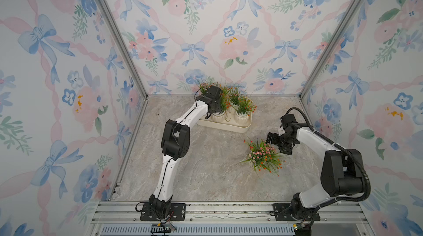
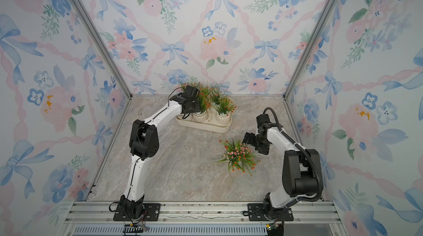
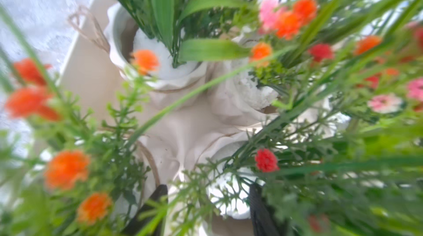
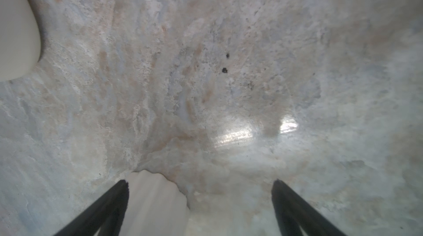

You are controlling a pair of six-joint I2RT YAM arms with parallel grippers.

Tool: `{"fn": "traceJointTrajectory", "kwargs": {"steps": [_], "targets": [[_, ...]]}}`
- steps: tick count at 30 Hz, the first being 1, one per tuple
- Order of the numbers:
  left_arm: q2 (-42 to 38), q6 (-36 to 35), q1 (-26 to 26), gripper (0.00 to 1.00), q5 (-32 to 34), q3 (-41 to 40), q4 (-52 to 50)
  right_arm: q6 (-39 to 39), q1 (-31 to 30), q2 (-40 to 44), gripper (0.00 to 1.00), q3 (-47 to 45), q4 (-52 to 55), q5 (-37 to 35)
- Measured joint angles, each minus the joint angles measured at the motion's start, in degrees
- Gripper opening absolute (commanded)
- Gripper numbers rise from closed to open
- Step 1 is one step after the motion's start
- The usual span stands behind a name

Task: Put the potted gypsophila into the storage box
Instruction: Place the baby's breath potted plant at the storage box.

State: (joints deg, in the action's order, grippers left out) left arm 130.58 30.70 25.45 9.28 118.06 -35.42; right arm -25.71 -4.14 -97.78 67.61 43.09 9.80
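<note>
Pots of gypsophila crowd the storage box beneath the left jaws, which stand apart; lifting straight up should spare the sprigs. Right jaws, wide apart, need the last pot centred between them on the counter.

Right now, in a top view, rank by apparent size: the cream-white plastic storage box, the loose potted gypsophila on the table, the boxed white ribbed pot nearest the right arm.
1. Cream-white plastic storage box, narrowly.
2. Loose potted gypsophila; it spreads almost as wide, so unsure.
3. White ribbed pot, smallest.
</note>
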Motion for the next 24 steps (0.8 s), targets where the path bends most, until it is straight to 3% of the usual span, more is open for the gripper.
{"fn": "traceJointTrajectory", "kwargs": {"steps": [16, 20, 24], "targets": [[-11.8, -0.1, -0.1, 0.74, -0.8, -0.4, -0.3, 2.2, 4.5, 13.9, 0.91, 1.2, 10.6, -2.4], [-16.7, -0.4, 0.5, 0.75, -0.8, -3.7, -0.2, 2.6, 5.6, 16.4, 0.87, -0.6, 12.1, -2.4], [-22.9, -0.7, 1.0, 0.76, -0.8, -9.4, -0.1, 2.6, 6.4, 18.1, 0.89, -3.4, 12.7, -2.3]]}}
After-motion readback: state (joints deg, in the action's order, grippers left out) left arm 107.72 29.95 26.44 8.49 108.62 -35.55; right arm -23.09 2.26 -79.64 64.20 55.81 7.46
